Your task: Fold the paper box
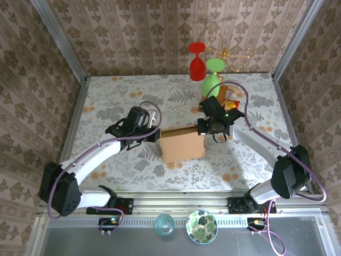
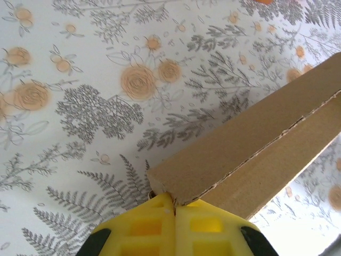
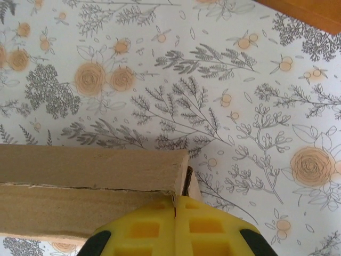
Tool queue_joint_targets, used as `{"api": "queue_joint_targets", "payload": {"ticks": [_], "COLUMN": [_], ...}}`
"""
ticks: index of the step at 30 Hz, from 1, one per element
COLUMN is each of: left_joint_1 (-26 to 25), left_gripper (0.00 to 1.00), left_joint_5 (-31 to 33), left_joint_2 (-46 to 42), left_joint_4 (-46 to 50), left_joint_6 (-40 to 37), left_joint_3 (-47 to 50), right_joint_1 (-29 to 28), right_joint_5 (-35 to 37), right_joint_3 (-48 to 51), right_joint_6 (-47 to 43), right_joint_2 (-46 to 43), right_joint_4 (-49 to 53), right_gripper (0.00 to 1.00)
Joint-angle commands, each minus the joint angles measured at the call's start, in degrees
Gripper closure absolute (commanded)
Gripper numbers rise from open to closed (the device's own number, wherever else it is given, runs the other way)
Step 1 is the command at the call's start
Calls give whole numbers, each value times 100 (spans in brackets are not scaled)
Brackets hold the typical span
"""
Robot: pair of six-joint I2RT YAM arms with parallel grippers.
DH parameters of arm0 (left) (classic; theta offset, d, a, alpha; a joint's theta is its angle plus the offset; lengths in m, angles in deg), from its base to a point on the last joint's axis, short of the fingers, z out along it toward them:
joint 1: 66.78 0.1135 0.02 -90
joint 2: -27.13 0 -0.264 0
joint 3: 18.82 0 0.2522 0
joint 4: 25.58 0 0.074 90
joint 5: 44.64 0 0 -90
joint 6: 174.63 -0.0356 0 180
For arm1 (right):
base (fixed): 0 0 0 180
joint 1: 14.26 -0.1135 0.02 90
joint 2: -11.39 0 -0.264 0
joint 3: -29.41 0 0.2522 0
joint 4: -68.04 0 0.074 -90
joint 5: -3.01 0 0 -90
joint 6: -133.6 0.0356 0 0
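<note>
Near rail: 1 teal glass [image 1: 164,224] and 1 leaf-patterned bowl [image 1: 201,226] are sitting side by side, not touching, between the 2 arm bases.

Mid-table: 1 box [image 1: 182,144] is being held above the floral table [image 1: 106,101], between the 2 grippers. It is showing plain brown, unmarked cardboard. From above it is reading as roughly rectangular, with a narrow strip creased off along its far side. In the left wrist view the box [image 2: 250,144] is showing 2 cardboard faces meeting along a ragged die-cut seam. In the right wrist view the box [image 3: 80,176] is showing the same seam.

The left gripper [image 1: 155,135] is meeting the box's far left corner. Close up, the left gripper [image 2: 173,205] is pressing its yellow fingers together, pinching that corner. The right gripper [image 1: 204,127] is meeting the far right corner. Close up, the right gripper [image 3: 175,205] is likewise pinching cardboard, with no gap showing.

Far edge: 1 wooden stand [image 1: 226,95], 1 green glass [image 1: 212,80], 1 red glass [image 1: 197,61] and 1 gold wire ornament [image 1: 229,53] are clustering together.
</note>
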Motion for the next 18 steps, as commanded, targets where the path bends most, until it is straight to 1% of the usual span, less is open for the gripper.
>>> {"api": "queue_joint_targets", "payload": {"ticks": [1,3,7,10,18], "left_joint_1": [-46,8,324,463,545], "left_gripper": [100,100,100,100,100], "left_joint_5": [224,412,464,522,738], "left_joint_2": [197,263,458,508,435], "left_joint_4": [-482,-617,-865,-1005,-1494], "left_joint_6": [-307,-437,-645,-803,-1052], "left_joint_3": [-215,-232,-360,-431,-239], "right_joint_1": [-150,-173,-217,-241,-323], "right_joint_5": [-44,12,112,127,189], "right_joint_3": [17,-28,-132,-195,-155], "right_joint_6": [163,200,284,341,303], "right_joint_2": [32,187,427,537,758], "right_joint_4": [-846,-1083,-1558,-1758,-2378], "right_gripper": [100,100,100,100,100]}}
